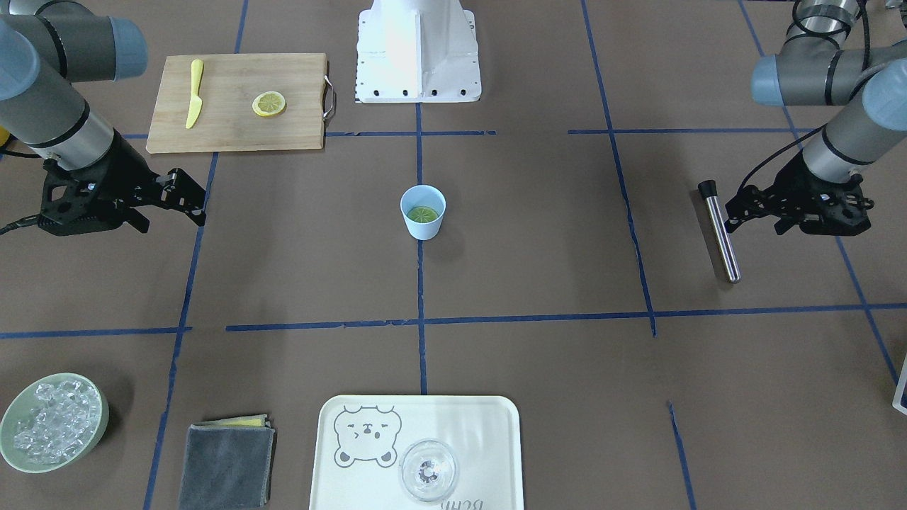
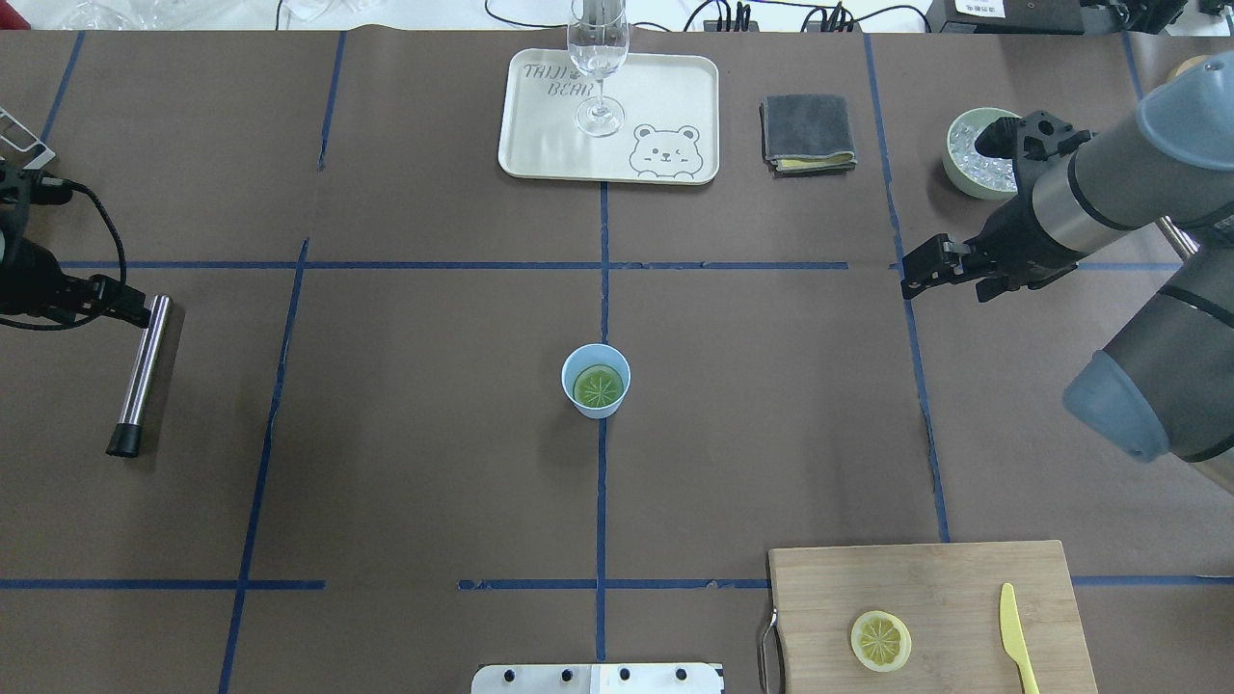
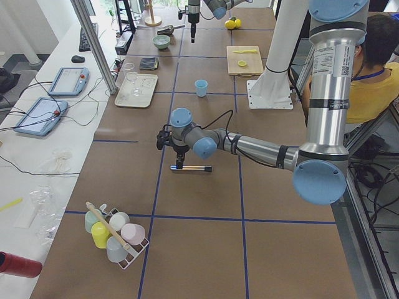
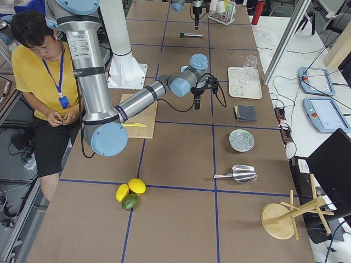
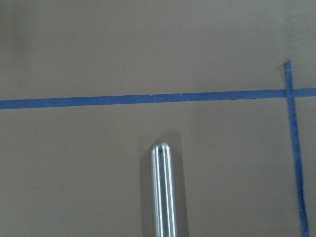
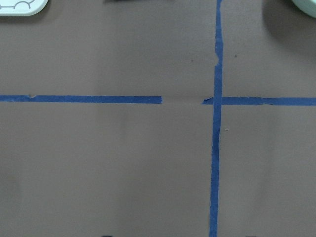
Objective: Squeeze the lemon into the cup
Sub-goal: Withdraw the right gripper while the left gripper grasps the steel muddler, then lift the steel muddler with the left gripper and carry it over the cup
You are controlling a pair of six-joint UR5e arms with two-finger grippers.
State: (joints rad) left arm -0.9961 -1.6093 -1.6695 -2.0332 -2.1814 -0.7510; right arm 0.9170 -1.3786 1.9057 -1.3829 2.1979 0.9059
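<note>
The light blue cup (image 1: pixel 423 221) stands upright at the table's middle, also in the overhead view (image 2: pixel 581 365). One lime slice (image 1: pixel 422 213) lies flat inside it, also seen from overhead (image 2: pixel 598 387). A lemon slice (image 1: pixel 269 104) lies on the wooden cutting board (image 1: pixel 237 127). My right gripper (image 1: pixel 171 222) hovers open and empty, far to the cup's side and beyond the board. My left gripper (image 1: pixel 755 227) is open and empty over the end of a metal rod (image 1: pixel 720 230), which fills the lower left wrist view (image 5: pixel 163 192).
A yellow plastic knife (image 1: pixel 194 95) lies on the board. On the side across from the person are a bear tray (image 1: pixel 489 425) with a clear glass (image 1: pixel 427 471), a folded grey cloth (image 1: pixel 227 464) and a green bowl of ice (image 1: pixel 101 407). The robot base (image 1: pixel 418 49) stands opposite.
</note>
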